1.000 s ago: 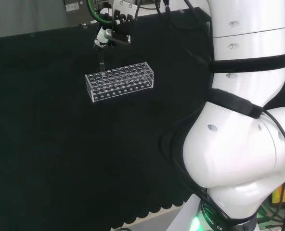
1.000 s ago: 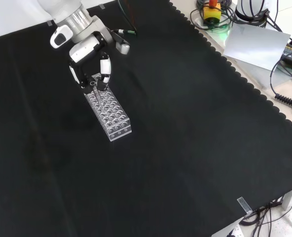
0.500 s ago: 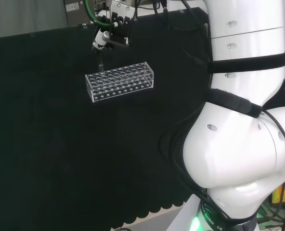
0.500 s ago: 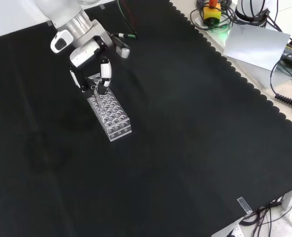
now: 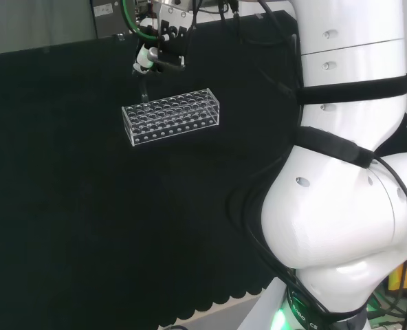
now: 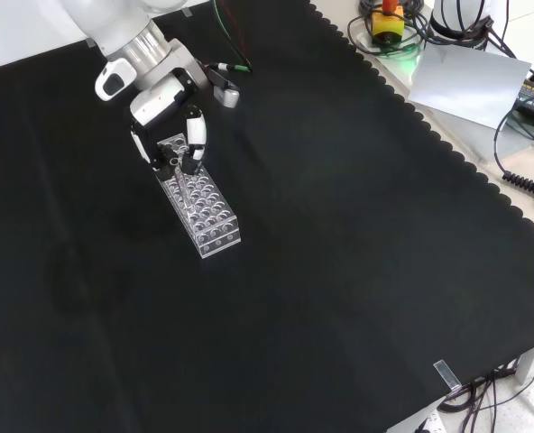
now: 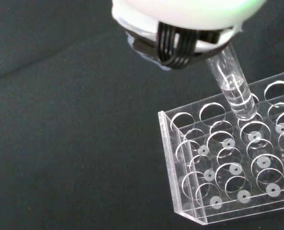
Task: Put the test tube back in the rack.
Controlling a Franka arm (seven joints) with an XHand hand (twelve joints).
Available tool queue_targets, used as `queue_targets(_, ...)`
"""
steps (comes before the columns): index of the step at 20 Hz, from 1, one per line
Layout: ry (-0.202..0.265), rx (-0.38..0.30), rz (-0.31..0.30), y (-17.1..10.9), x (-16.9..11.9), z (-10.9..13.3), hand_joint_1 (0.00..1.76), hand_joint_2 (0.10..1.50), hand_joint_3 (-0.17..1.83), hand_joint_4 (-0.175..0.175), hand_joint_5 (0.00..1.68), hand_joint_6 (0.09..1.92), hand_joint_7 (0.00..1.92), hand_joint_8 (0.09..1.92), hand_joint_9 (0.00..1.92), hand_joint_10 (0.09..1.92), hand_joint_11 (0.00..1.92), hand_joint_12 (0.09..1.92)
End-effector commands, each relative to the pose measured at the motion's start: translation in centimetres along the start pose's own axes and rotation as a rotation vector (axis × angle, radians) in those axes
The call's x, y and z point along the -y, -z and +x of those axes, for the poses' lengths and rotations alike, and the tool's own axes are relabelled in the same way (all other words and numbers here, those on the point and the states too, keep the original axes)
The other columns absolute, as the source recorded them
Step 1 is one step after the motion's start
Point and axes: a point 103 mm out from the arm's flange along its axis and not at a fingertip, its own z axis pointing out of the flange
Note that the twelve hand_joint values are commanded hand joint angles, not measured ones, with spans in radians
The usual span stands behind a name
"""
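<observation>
A clear plastic rack (image 5: 172,117) (image 6: 199,200) (image 7: 238,163) with rows of round holes stands on the black cloth. The hand (image 5: 159,42) (image 6: 168,122) hangs over the rack's far left end in the head view, its fingers pinched on a clear test tube (image 5: 143,89) (image 6: 180,168) (image 7: 232,86). The tube hangs nearly upright, a little tilted. In the wrist view its rounded lower end is just above a hole in the rack's outer rows and holds a little clear liquid. All the rack's holes that show are empty.
The black cloth (image 6: 339,234) spreads wide around the rack. In the front view cables, a red and yellow button box (image 6: 389,20) and a grey sheet (image 6: 470,83) lie beyond the cloth's scalloped edge at top right. The arm's white links (image 5: 348,172) stand at the head view's right.
The hand has come down a little and shifted slightly along the rack; the tube's tip now hangs just above the holes.
</observation>
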Motion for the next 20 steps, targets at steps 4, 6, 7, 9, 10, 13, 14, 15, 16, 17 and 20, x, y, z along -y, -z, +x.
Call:
queue_targets(4,-0.019,0.013,0.014,-1.16,-0.08,-1.35,1.43,0.69,0.56,-0.175,1.36,0.12,1.33,0.78,1.26,0.77,1.14,0.89)
queue_targets(6,-0.021,0.013,0.016,-1.18,-0.11,-1.4,1.43,0.69,0.56,-0.175,1.36,0.12,1.33,0.78,1.26,0.77,1.14,0.89)
queue_targets(7,-0.021,0.012,0.017,-1.21,-0.13,-1.45,1.43,0.69,0.56,-0.175,1.36,0.12,1.33,0.78,1.26,0.77,1.14,0.89)
queue_targets(9,-0.023,0.009,0.018,-1.26,-0.17,-1.53,1.43,0.69,0.56,-0.175,1.36,0.12,1.33,0.78,1.26,0.77,1.14,0.89)
queue_targets(10,-0.025,0.009,0.02,-1.28,-0.19,-1.57,1.43,0.69,0.56,-0.175,1.36,0.12,1.33,0.78,1.26,0.77,1.14,0.89)
queue_targets(13,-0.031,0.007,0.025,-1.34,-0.25,-1.65,1.43,0.69,0.56,-0.175,1.35,0.12,1.33,0.77,1.26,0.77,1.14,0.89)
queue_targets(14,-0.032,0.007,0.026,-1.36,-0.27,-1.67,1.43,0.69,0.56,-0.175,1.35,0.12,1.33,0.77,1.26,0.77,1.14,0.89)
queue_targets(15,-0.032,0.006,0.027,-1.37,-0.29,-1.68,1.43,0.69,0.56,-0.175,1.35,0.12,1.33,0.77,1.26,0.77,1.14,0.89)
queue_targets(16,-0.033,0.004,0.028,-1.39,-0.3,-1.7,1.43,0.69,0.56,-0.175,1.35,0.12,1.33,0.77,1.26,0.77,1.14,0.89)
queue_targets(17,-0.033,0.003,0.029,-1.41,-0.31,-1.72,1.43,0.69,0.56,-0.175,1.35,0.13,1.33,0.77,1.26,0.77,1.14,0.89)
queue_targets(20,-0.032,0.007,0.032,-1.62,-0.36,-1.76,1.43,0.69,0.56,-0.175,1.35,0.13,1.33,0.77,1.26,0.77,1.14,0.89)
